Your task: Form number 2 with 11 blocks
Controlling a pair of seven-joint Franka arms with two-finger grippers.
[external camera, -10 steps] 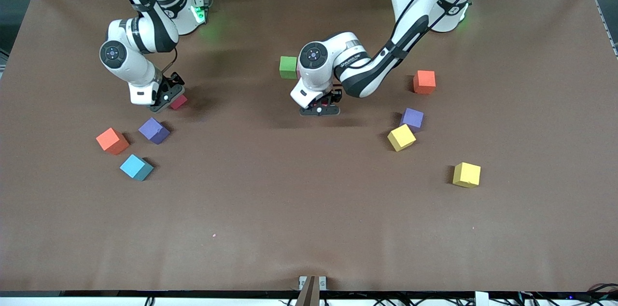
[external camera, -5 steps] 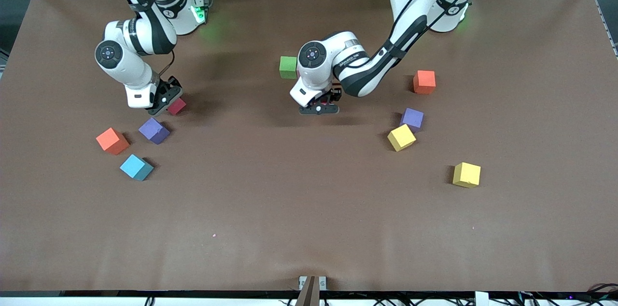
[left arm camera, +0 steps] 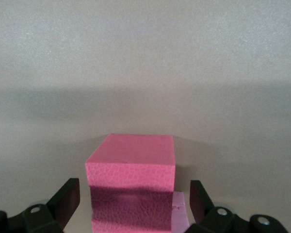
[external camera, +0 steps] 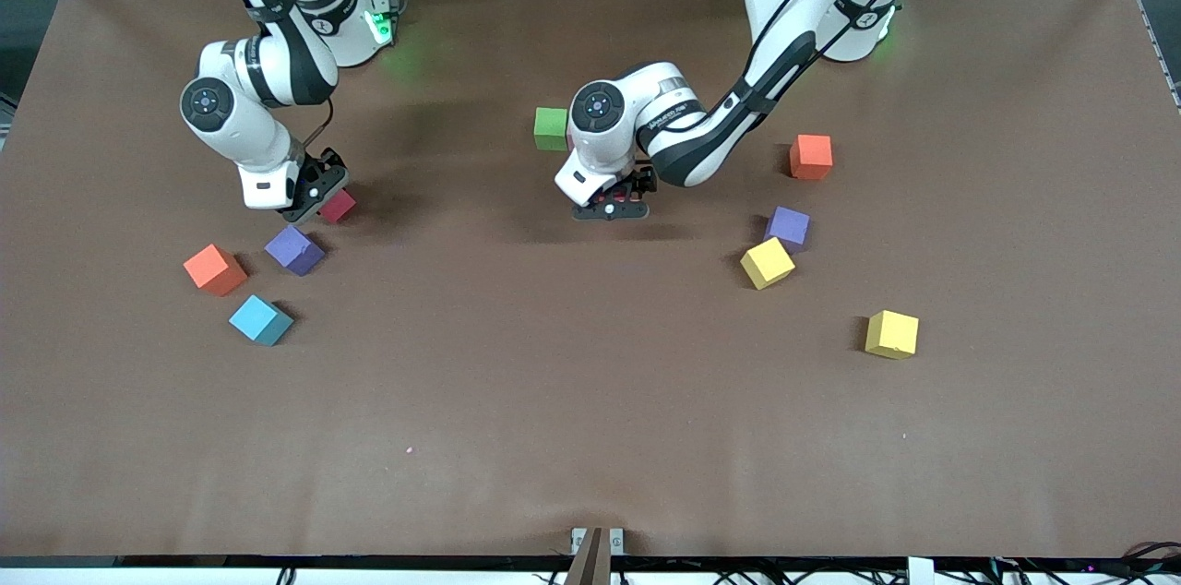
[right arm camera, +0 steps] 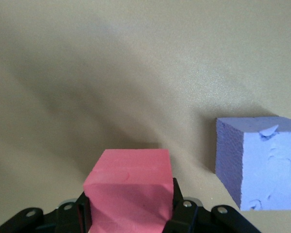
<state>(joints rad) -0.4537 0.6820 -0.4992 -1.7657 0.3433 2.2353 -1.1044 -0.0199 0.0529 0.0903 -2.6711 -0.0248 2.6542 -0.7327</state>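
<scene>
2 pincers are down at the brown desk [external camera: 590, 400], each at a block. The left pincer [external camera: 616, 202] sits low just nearer the front camera than the green block [external camera: 551, 128], its fingers [left arm camera: 65, 199] spread wide with a gap on each side of a pink block [left arm camera: 132, 182], which rests on the desk between them, not gripped. The right pincer [external camera: 314, 193] is toward the right arm's end of the desk from the green block, clamped on a red block [external camera: 338, 206]; in the right wrist view that block [right arm camera: 128, 194] is wedged tight between the jaws.

Just beside the red block, nearer the camera, lies a purple block [external camera: 294, 249], with an orange block [external camera: 214, 269] beside it toward the right arm's end and a light blue block [external camera: 260, 319] nearer the camera still.

Toward the left arm's end from the green block lie 4 more: another orange block [external camera: 810, 156], a second purple block [external camera: 787, 227] touching a yellow block [external camera: 767, 262], and another yellow block [external camera: 891, 333] well apart, nearer the camera.

No number 2 stands yet; only its first few blocks are joined, and the rest are scattered.
</scene>
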